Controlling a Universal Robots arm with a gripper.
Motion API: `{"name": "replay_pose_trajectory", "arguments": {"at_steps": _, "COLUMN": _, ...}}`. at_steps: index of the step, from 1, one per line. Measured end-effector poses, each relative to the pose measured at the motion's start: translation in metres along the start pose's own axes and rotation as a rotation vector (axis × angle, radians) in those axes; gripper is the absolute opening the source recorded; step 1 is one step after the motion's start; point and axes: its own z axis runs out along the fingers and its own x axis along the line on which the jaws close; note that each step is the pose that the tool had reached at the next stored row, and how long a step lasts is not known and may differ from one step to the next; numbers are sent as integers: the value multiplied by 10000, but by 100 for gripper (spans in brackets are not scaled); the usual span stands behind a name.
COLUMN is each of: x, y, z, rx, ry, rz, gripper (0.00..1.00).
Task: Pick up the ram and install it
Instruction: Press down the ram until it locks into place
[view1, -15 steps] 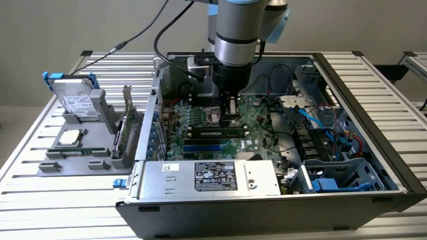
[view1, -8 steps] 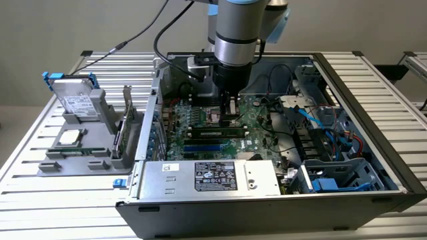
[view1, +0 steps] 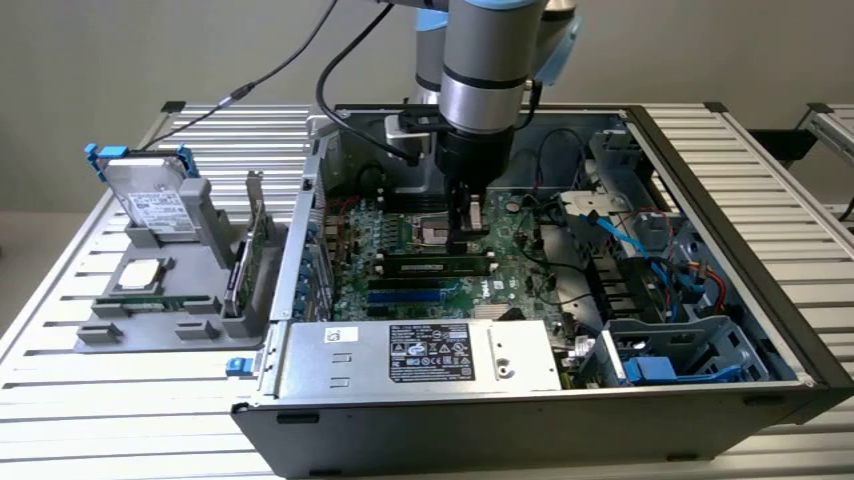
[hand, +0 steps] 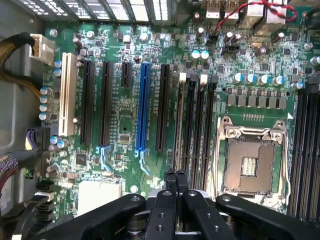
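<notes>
The ram (view1: 430, 266) is a thin dark-green stick standing on edge in a memory slot on the motherboard (view1: 387, 235) inside the open computer case. In the wrist view the ram (hand: 179, 115) runs edge-on along the slot nearest the black expansion slots. My gripper (view1: 463, 243) points straight down over the ram's end nearest the processor socket. Its fingers are shut together, and their tips rest at or just above the stick's top edge. In the wrist view the shut gripper (hand: 175, 174) lines up with that same slot, with nothing visible between the fingertips.
Beside the ram lie more black memory slots (hand: 200, 125) and the bare processor socket (hand: 250, 162). A blue expansion slot (hand: 144, 107) runs parallel. The grey power supply (view1: 420, 355) borders the board in front, cables (view1: 667, 250) crowd the exterior view's right, and a fixture with a hard drive (view1: 158, 205) stands outside the case.
</notes>
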Motion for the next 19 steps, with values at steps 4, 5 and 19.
{"name": "replay_pose_trajectory", "arguments": {"at_steps": 4, "x": 10, "y": -105, "z": 11, "rx": 13, "ry": -1, "rz": 1, "gripper": 10}}
{"name": "replay_pose_trajectory", "arguments": {"at_steps": 5, "x": 10, "y": -126, "z": 20, "rx": 19, "ry": 1, "rz": 5, "gripper": 10}}
{"name": "replay_pose_trajectory", "arguments": {"at_steps": 19, "x": -13, "y": -175, "z": 128, "rx": 21, "ry": -6, "rz": 110, "gripper": 10}}
